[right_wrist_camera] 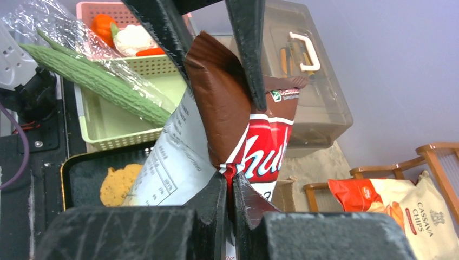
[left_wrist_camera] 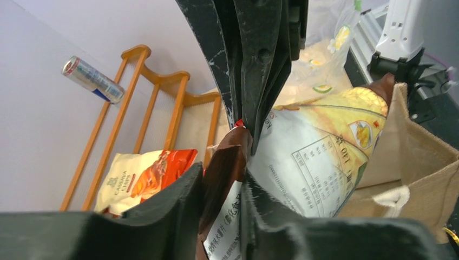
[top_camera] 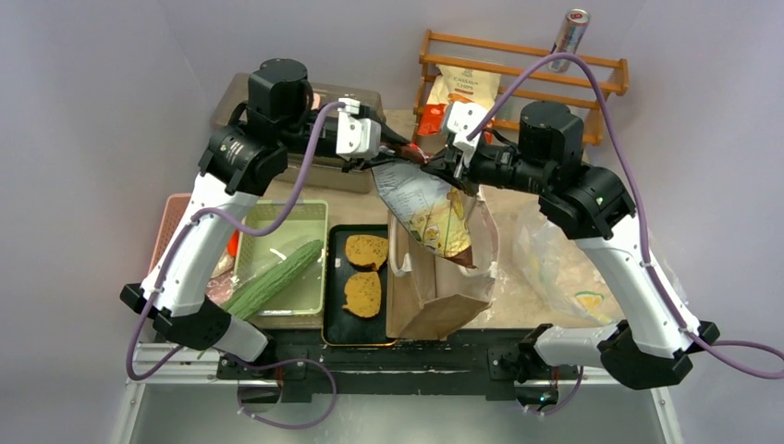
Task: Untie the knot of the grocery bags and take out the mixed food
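- The snack packet (top_camera: 430, 208) hangs tilted over the brown paper bag (top_camera: 434, 301), its lower end in the bag's open mouth.
- Above the bag's far side, the left gripper (top_camera: 411, 155) and the right gripper (top_camera: 436, 168) each pinch the packet's brown top edge.
- Just left of the bag, a black tray (top_camera: 361, 330) holds two toast slices (top_camera: 366, 250).
- Further left, a green basket (top_camera: 310, 215) holds the cucumber (top_camera: 273, 277).
- Right of the bag lies the transparent plastic bag (top_camera: 555, 259), crumpled.
- Behind the bag, a wooden rack (top_camera: 527, 51) holds a chips packet (top_camera: 462, 88).

Both arms reach forward, inward; left claw (top_camera: 405, 154) and right claw (top_camera: 441, 167) pinch one snack packet (top_camera: 430, 211).
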Tool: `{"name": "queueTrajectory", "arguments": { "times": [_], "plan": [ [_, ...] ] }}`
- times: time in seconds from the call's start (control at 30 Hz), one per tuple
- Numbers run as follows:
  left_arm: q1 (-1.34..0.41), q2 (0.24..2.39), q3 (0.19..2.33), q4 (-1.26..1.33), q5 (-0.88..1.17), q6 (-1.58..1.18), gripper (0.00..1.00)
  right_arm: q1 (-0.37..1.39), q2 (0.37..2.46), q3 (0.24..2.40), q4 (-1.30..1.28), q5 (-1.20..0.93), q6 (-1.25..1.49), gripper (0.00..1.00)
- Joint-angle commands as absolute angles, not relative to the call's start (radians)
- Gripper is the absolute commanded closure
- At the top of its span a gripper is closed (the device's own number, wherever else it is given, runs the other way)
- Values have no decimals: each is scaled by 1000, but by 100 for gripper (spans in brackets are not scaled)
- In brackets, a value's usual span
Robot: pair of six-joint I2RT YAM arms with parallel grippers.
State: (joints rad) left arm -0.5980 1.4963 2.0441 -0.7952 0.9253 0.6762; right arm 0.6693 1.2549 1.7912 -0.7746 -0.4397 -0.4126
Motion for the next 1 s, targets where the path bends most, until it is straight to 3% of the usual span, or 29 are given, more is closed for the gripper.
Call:
{"name": "queueTrajectory", "arguments": {
  "times": [0.0, 0.03, 0.1, 0.13, 0.23, 0.27, 0.4, 0.47, 0.63, 0.97],
  "plan": [
    [-599, 1469, 2026, -814, 889, 727, 88, 677, 1202, 1773, -679, -463, -442, 100],
    [-597, 1465, 2022, -812, 891, 721, 100, 677, 1190, 1752, -644, -444, -430, 100],
    [-584, 1453, 2001, -769, 899, 667, 100, 676, 1155, 1691, -547, -392, -391, 100],
    [-571, 1444, 1983, -716, 911, 606, 100, 676, 1138, 1664, -492, -354, -366, 86],
    [-469, 1422, 1909, -429, 952, 261, 100, 677, 1089, 1595, -330, -225, -277, 6],
    [-424, 1426, 1900, -333, 970, 129, 100, 676, 1078, 1583, -283, -196, -255, 2],
    [-259, 1475, 1865, 219, 1016, -526, 100, 676, 1048, 1568, -181, -170, -223, 1],
    [-219, 1515, 1908, 304, 1002, -743, 100, 676, 1009, 1514, -109, -168, -224, 1],
    [-211, 1534, 1979, 322, 990, -827, 100, 677, 905, 1314, 64, -260, -279, 1],
    [-188, 1564, 2136, 313, 942, -924, 100, 676, 818, 1055, 211, -211, -480, 1]
  ]
}}
